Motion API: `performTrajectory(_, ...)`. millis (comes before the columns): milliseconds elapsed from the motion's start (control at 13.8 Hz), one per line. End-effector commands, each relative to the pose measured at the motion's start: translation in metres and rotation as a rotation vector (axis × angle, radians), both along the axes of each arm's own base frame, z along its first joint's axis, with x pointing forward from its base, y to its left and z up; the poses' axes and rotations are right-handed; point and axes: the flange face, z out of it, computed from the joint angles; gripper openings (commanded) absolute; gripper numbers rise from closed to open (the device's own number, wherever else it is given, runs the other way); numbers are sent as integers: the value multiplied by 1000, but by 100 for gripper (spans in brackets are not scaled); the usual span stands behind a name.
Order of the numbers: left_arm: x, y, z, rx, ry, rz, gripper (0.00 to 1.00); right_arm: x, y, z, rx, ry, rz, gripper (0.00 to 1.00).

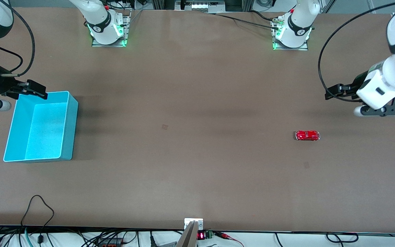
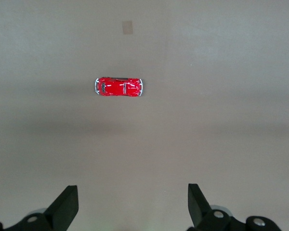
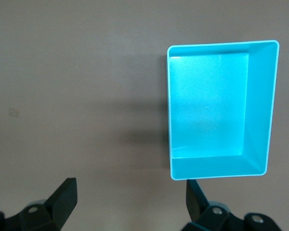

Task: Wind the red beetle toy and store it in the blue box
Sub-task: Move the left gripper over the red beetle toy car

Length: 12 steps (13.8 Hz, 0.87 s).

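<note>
At the right arm's end of the brown desk, the right pincer hangs with its fingers spread and holding nothing, over the edge of the rectangular light blue plastic box, which stands empty with its mouth up, ready to receive the toy. The middle of the desk carries nothing for the task. Toward the left arm's end, the tiny glossy red beetle toy car sits on its wheels, well apart from the box. The left pincer hovers released over the desk near the toy, probably poised for picking and winding it.
</note>
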Motion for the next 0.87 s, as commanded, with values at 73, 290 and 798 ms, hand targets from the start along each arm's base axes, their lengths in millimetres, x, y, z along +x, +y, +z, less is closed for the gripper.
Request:
performTrajectory(73,5,4,-41,-11,34,-273,100,1,-4,3,10,-6,4,100)
performTrajectory(290,2,8,-90,-20,2,-493,100,1,-4,2,9,-3,4,100)
performTrajectory(798,-1,16,-166,-32,-82,-1096,100,6,-4,-2,12,-13,3,100)
